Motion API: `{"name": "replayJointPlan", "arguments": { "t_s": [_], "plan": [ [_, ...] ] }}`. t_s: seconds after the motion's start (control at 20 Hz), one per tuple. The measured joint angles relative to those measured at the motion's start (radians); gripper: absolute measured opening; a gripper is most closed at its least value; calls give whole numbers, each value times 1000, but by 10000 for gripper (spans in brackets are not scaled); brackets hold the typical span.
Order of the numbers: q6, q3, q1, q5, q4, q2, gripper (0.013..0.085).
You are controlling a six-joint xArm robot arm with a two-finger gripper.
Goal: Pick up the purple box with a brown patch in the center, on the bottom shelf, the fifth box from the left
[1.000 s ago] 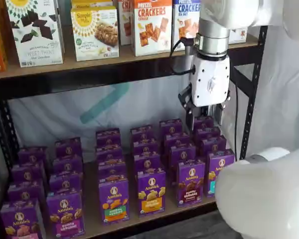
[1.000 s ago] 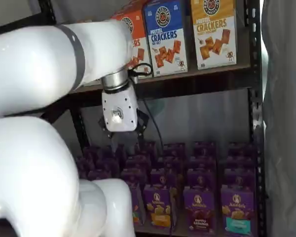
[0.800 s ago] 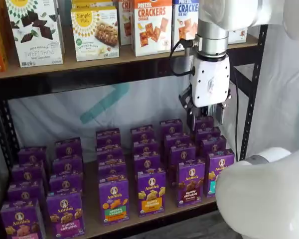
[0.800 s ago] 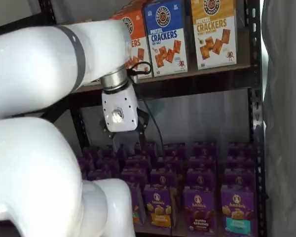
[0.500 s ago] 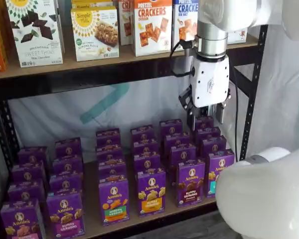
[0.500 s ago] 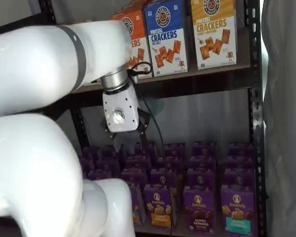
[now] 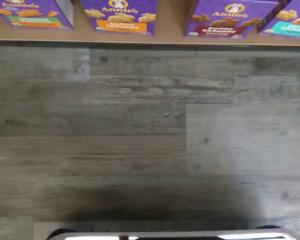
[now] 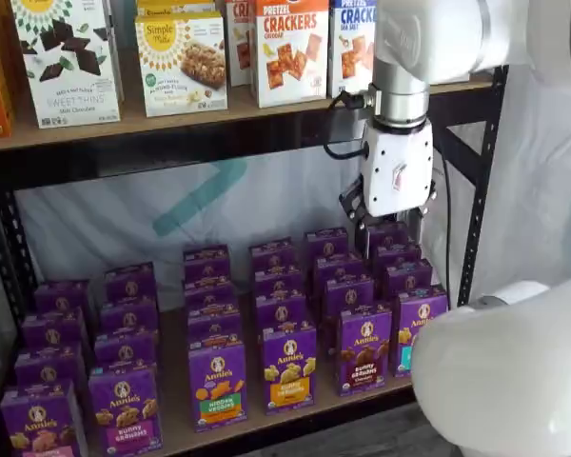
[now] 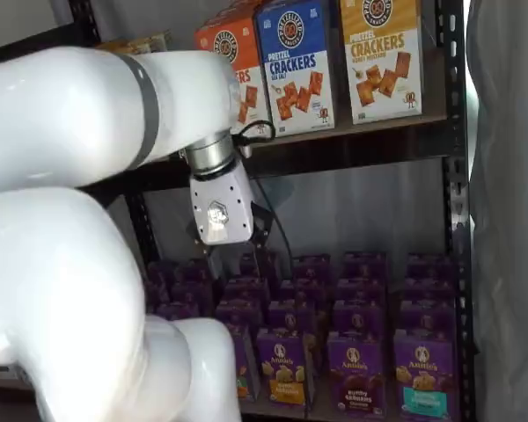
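Your rack fills both shelf views, and the bottom shelf [image 8: 176, 433] carries rows of small purple cartons, several deep. The arm [image 8: 438, 38] hangs in front of them with the gripper [image 8: 392, 227] well above the back rows, not touching anything. Its black fingers [image 8: 414, 225] stand apart with nothing between them. The purple box [image 8: 364, 348] you want stands upright in the front row, maroon-brown band low on its face, between the orange-banded carton [image 8: 288, 366] and the teal-banded one [image 8: 417, 327]; it also shows in the wrist view [image 7: 225, 20]. Judge it light, thin card, empty enough to dent under a hard squeeze, and smooth-printed, so slightly slippery. Take it by the two narrow sides near the top, where neighbours leave little room; expect them to shift if brushed
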Motion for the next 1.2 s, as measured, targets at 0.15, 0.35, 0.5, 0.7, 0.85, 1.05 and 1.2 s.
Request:
{"name": "replayJointPlan", "arguments": {
  "t_s": [0.15, 0.35, 0.5, 0.7, 0.85, 1.05, 1.2],
  "plan": [
    [-15, 19, -12, -46, 15, 33, 850],
    [-20, 58, -16, -138, 18, 81, 850],
    [-35, 86, -27, -221, 31, 133, 850],
    [-49, 114, -45, -332, 25, 233, 850],
    [-75, 131, -65, -430, 33, 322, 850],
    [-84, 137, -84, -552, 18, 457, 850],
    [-85, 134, -102, -657, -3, 568, 850]
  ]
}}
